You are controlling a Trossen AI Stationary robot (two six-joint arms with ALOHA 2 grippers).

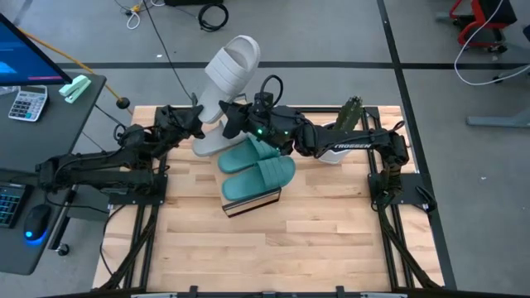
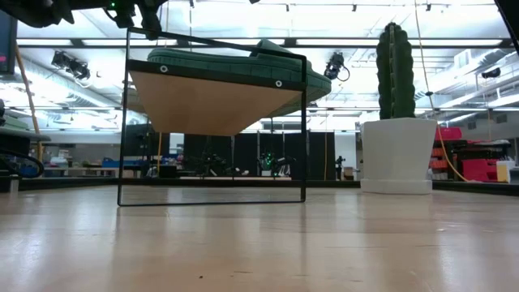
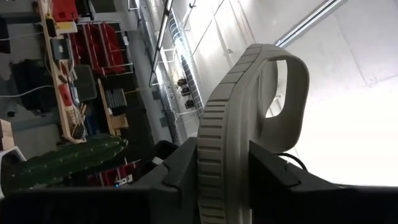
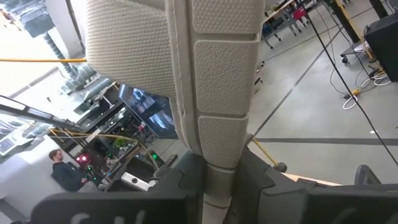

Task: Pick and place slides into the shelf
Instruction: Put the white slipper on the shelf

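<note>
"TROSSEN" marks right arm [image 1: 352,146]; its tool [image 1: 234,121] grips grey slide [image 1: 233,64].

Shelf [image 1: 252,201]: on the table [image 1: 315,240], near its middle.
Two slides [image 1: 258,175]: side by side on the shelf.
Two other slides [image 1: 228,74]: one raised above the table's far edge, behind the shelf; one beside the first two on the shelf.
Cactus pot [image 2: 396,154]: right of the shelf.

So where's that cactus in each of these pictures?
High view: the cactus stands at the table's far edge, behind the right arm.
Low view: right of centre, in a white pot.
Left wrist view: the green ribbed shape beyond the pale grey slide.
Right wrist view: not in it.
Shared landmark: the teal slides on the shelf, left of the cactus in the high and low views.
</note>
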